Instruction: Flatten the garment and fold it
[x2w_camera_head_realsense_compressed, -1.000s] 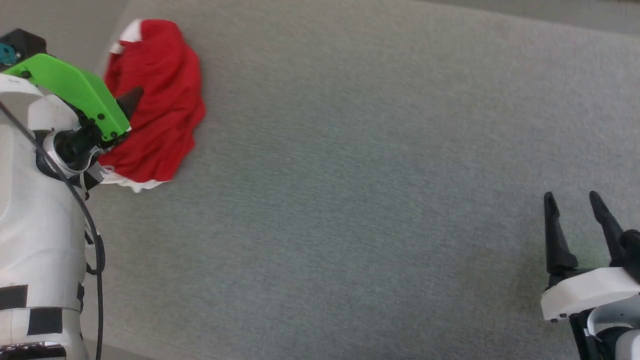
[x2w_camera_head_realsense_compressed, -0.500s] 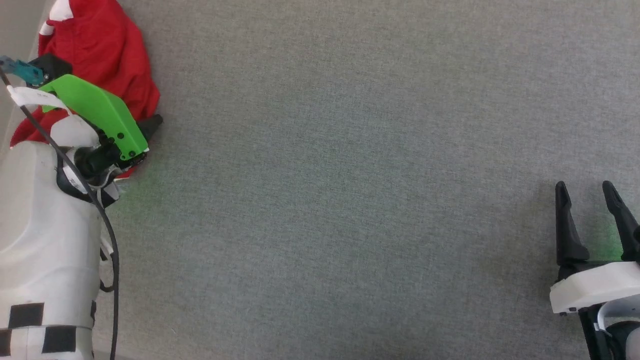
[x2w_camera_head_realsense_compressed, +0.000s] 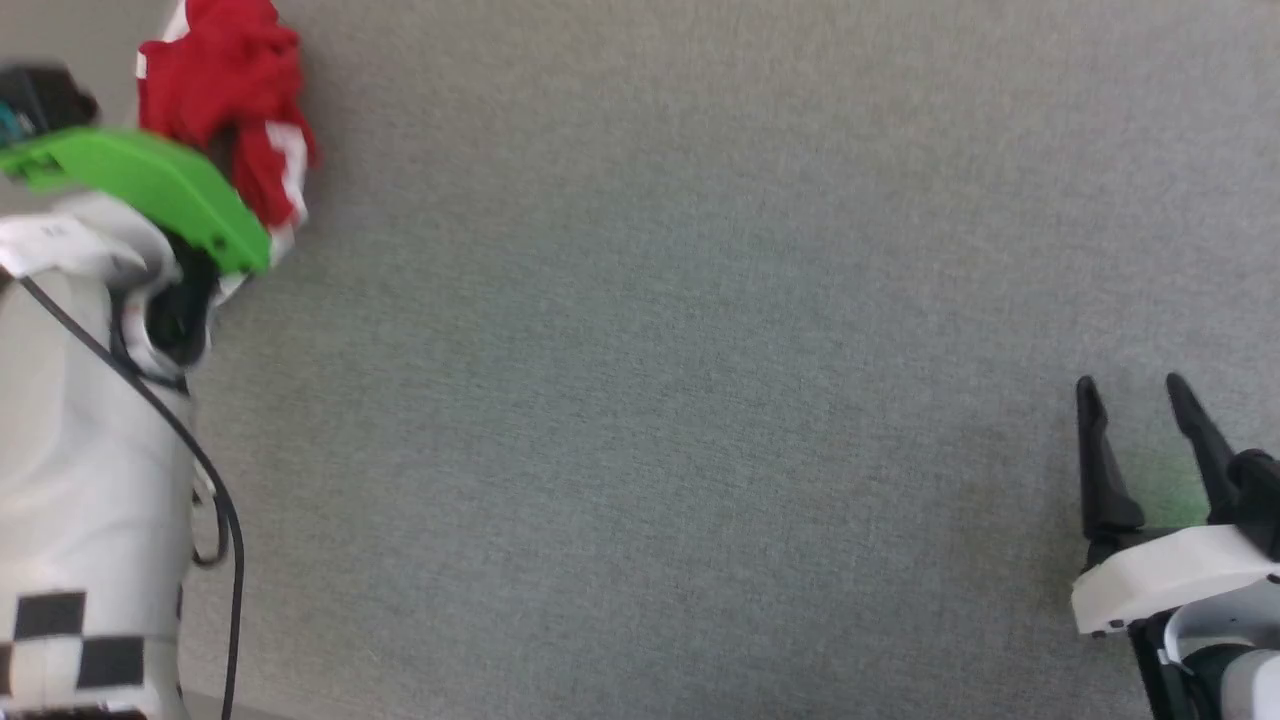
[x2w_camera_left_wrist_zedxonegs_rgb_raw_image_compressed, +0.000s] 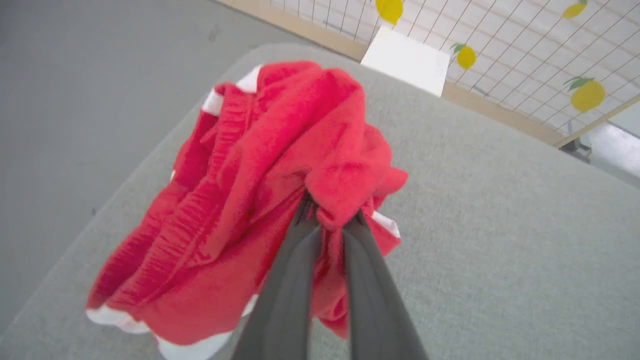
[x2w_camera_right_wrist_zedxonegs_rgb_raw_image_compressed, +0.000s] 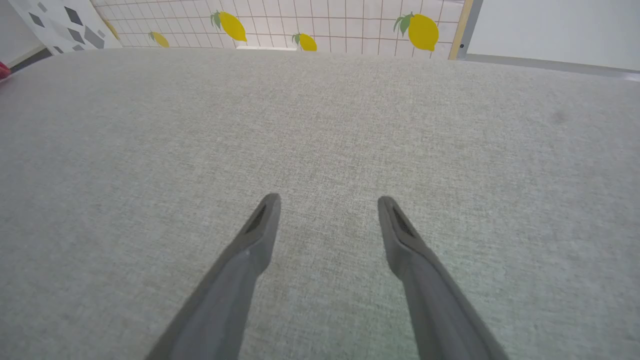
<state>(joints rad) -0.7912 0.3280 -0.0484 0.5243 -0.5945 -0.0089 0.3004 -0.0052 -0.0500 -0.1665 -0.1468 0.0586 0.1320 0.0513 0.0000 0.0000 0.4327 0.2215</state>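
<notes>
1. Head view: the red shorts (x2w_camera_head_realsense_compressed: 225, 110) are bunched in a crumpled heap at the far left of the grey fabric surface (x2w_camera_head_realsense_compressed: 700, 350), close to its edge, with white trim showing on the right side of the heap.
2. The left arm's green bracket (x2w_camera_head_realsense_compressed: 150, 185) lies across the near side of the heap and covers that arm's fingers here, so from this angle I cannot tell how they stand.
3. The right gripper (x2w_camera_head_realsense_compressed: 1130, 385) sits at the lower right, well apart from the shorts. Its two dark fingers are spread and have nothing between them.
4. Left wrist view: the left gripper (x2w_camera_left_wrist_zedxonegs_rgb_raw_image_compressed: 330, 212) has its fingers pressed together on a fold of the red shorts (x2w_camera_left_wrist_zedxonegs_rgb_raw_image_compressed: 260, 165), pinching the cloth at the tips.
5. The fabric bulges above the pinch. The gathered waistband runs down the left side, and white hems hang at the bottom left.
6. The bundle is at a corner of the surface (x2w_camera_left_wrist_zedxonegs_rgb_raw_image_compressed: 500, 225), with grey floor (x2w_camera_left_wrist_zedxonegs_rgb_raw_image_compressed: 75, 75) beyond it and a lemon-patterned wall (x2w_camera_left_wrist_zedxonegs_rgb_raw_image_compressed: 500, 40) behind.
7. Right wrist view: the right gripper (x2w_camera_right_wrist_zedxonegs_rgb_raw_image_compressed: 327, 200) is splayed wide over the bare surface (x2w_camera_right_wrist_zedxonegs_rgb_raw_image_compressed: 320, 125).
8. A sliver of red shows at the far left edge.
</notes>
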